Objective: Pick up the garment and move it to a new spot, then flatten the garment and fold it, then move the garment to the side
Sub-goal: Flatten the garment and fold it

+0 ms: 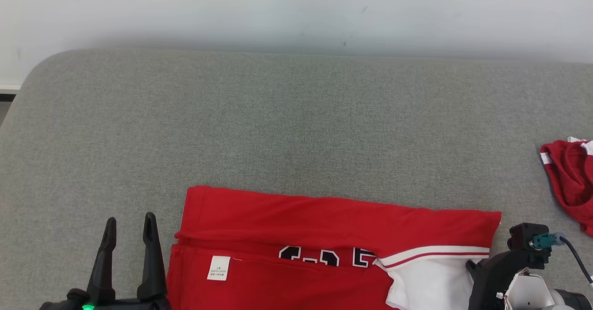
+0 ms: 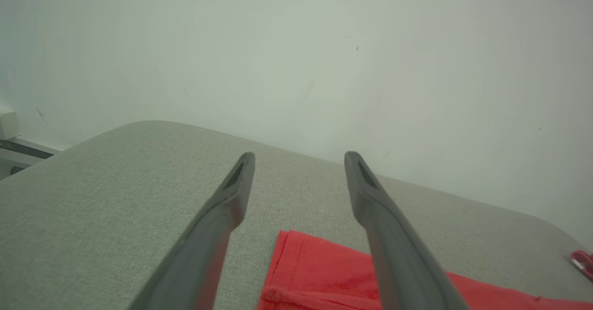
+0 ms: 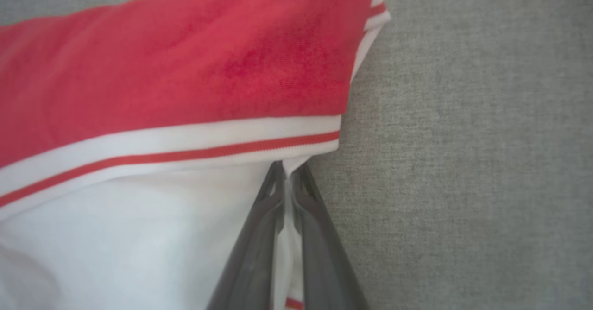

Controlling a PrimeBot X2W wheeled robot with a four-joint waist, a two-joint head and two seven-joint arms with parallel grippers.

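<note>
The garment [image 1: 324, 236] is a red jersey with white panels and black lettering, lying folded at the near edge of the grey cushion. My left gripper [image 1: 129, 229] stands open just left of its left edge, nothing between the fingers; the same gripper [image 2: 299, 159] hovers above the garment's red corner [image 2: 315, 268] in the left wrist view. My right gripper [image 3: 289, 166] is shut on the garment's white edge [image 3: 139, 236] at its right side, cloth pinched between the fingers. In the head view the right wrist [image 1: 505, 263] covers that spot.
A second red and white cloth [image 1: 572, 185] lies crumpled at the far right of the grey cushion [image 1: 278, 124]. A pale wall [image 1: 296, 9] runs behind the cushion. Its rounded left corner drops off at the upper left.
</note>
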